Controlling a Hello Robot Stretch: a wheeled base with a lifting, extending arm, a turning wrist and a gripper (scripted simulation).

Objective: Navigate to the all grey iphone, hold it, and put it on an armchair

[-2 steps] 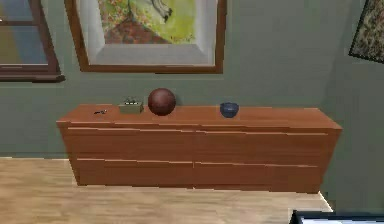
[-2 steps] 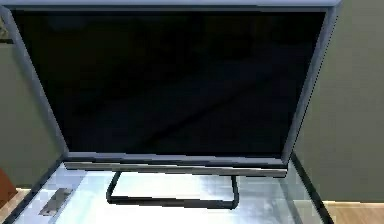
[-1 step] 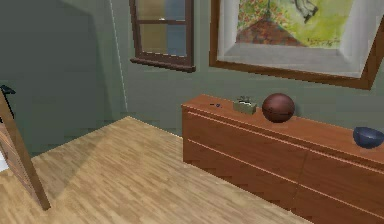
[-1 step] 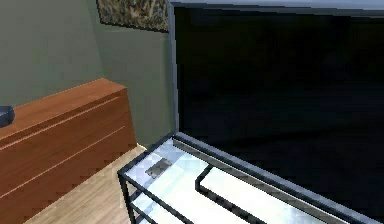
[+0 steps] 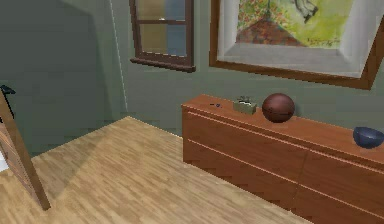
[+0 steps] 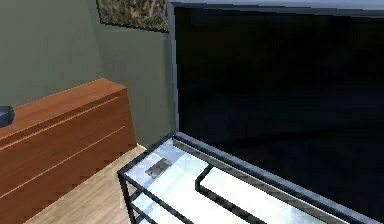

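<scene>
The all grey iphone is not being made out with certainty: a small flat grey patch is being seen on the glass surface under the television, and it is judged the likeliest candidate. The hand's state cannot be told. Trouble is being risked if the base is driven into that surface's frame, or if the small dark thing on the dresser is mistaken for the phone. The ball and window are being given by the forward view, the television by the arm side view.
</scene>
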